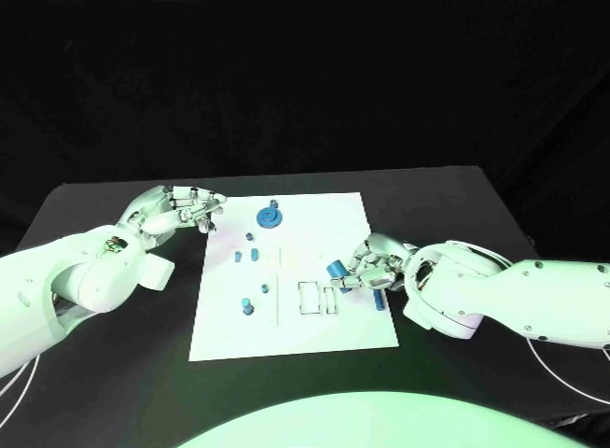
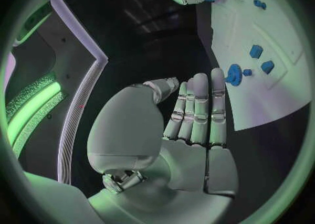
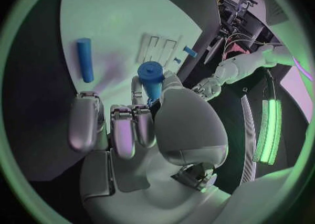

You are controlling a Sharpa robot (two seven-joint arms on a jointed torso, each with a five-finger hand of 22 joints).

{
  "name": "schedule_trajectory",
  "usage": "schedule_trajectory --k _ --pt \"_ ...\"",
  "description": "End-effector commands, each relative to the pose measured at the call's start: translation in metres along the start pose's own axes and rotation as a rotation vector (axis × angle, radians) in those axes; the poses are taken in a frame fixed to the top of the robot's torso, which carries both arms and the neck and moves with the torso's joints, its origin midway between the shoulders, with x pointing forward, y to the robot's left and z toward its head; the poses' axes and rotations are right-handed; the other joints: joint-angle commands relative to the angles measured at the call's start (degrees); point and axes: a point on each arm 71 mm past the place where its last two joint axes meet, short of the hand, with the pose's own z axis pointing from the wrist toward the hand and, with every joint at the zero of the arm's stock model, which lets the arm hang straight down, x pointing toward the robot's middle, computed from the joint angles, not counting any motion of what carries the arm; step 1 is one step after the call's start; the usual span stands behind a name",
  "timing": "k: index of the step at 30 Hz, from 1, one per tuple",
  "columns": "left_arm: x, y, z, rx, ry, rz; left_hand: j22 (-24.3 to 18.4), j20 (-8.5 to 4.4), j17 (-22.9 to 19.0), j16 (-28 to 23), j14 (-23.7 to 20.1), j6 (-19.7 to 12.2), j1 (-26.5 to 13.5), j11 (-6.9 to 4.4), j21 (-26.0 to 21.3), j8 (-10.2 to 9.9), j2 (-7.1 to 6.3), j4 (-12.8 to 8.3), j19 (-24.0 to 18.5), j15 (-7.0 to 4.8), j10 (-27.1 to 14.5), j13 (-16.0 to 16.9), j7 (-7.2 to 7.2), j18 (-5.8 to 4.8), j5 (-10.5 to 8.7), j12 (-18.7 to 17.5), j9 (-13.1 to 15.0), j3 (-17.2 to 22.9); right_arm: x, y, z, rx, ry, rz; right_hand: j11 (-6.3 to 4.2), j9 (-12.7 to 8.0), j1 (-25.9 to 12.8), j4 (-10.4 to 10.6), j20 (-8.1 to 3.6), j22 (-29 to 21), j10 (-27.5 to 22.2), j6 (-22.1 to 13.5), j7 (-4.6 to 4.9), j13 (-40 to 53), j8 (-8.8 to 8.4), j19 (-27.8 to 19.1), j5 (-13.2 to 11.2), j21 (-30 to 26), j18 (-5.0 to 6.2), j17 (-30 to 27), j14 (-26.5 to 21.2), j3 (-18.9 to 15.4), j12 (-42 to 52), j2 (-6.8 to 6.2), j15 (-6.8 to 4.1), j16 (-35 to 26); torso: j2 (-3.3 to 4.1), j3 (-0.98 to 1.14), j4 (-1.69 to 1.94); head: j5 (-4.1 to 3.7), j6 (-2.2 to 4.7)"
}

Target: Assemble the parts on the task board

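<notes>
Right hand (image 1: 368, 264) grips cylinder (image 3: 151, 77); rod (image 3: 85, 59) beside.

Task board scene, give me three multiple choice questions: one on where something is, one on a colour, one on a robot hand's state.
1. Where does the blue rod lie?
A. on the task board
B. on the black table
C. in the left robot hand

2. What colour is the round part at the board's far edge?
A. red
B. blue
C. yellow

3. What is the right robot hand doing?
A. holding a blue cylinder
B. lying flat, empty
C. gripping the board

Key: 1 A, the rod rests on the white plate; 2 B, it shows blue; 3 A, its fingers pinch the cylinder.
</notes>
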Motion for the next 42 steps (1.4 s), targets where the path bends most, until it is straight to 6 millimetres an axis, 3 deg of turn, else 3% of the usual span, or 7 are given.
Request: schedule_trajectory --k 1,12,24,42 --pt "0.003 -0.001 0.001 0.002 0.021 -0.006 -0.1 0.01 -0.1 -0.3 0.0 -0.2 -0.1 -0.03 -0.3 -0.1 0.16 0.3 0.2 0.03 0.1 -0.1 -0.19 0.8 0.07 -0.2 -0.1 0.1 0.006 0.008 0.001 -0.017 0.057 0.066 -0.47 -0.2 -0.2 0.0 -0.44 10.8 2.2 1.1 -0.55 9.0 0.16 1.3 0.2 0.3 -0.72 11.1 5.3 -0.2 0.3 0.74 -0.3 0.2 0.08 0.02 -0.09 0.46 0.05" --pt "0.004 -0.001 0.002 0.001 0.022 -0.005 -0.1 0.01 -0.1 -0.3 0.0 -0.2 -0.1 -0.03 -0.3 -0.1 0.16 0.3 0.2 0.03 0.1 -0.1 -0.19 0.8 0.07 -0.2 -0.1 0.1 0.025 0.023 0.01 -0.014 0.156 0.033 -0.59 -0.3 -1.5 0.0 -0.55 11.0 2.4 1.4 -0.67 9.2 0.24 1.5 0.1 1.1 -0.84 11.2 5.3 -1.0 0.4 0.9 -0.41 0.2 0.09 0.06 -0.02 1.24 -0.39" --pt "0.005 -0.001 0.002 0.001 0.028 -0.005 -0.1 0.02 0.0 -0.3 0.0 -0.3 -0.1 0.01 -0.4 -0.2 0.17 0.5 0.2 0.06 0.1 -0.1 -0.14 0.79 0.08 -0.2 -0.1 0.0 0.031 0.023 0.017 0.004 0.185 0.004 -0.64 -0.3 -2.1 0.0 -0.59 11.1 2.7 1.6 -0.76 9.6 0.34 1.6 0.1 1.5 -0.9 11.1 5.3 -1.3 0.6 0.94 -0.45 0.1 0.12 0.09 -0.09 2.52 -0.62" --pt "0.006 -0.001 0.002 -0.002 0.034 -0.006 -0.2 0.04 0.0 -0.3 0.0 -0.4 -0.3 0.06 -0.5 -0.2 0.2 0.7 0.3 0.1 0.0 -0.2 -0.08 0.78 0.08 -0.2 -0.2 0.0 0.034 0.027 0.022 -0.021 0.187 -0.023 -0.71 -0.3 -3.1 0.0 -0.66 11.0 2.7 1.8 -0.81 9.6 0.46 1.6 0.1 1.3 -0.87 10.9 5.2 -2.1 0.5 0.8 -0.52 0.1 0.12 0.08 -0.1 3.18 -0.49"
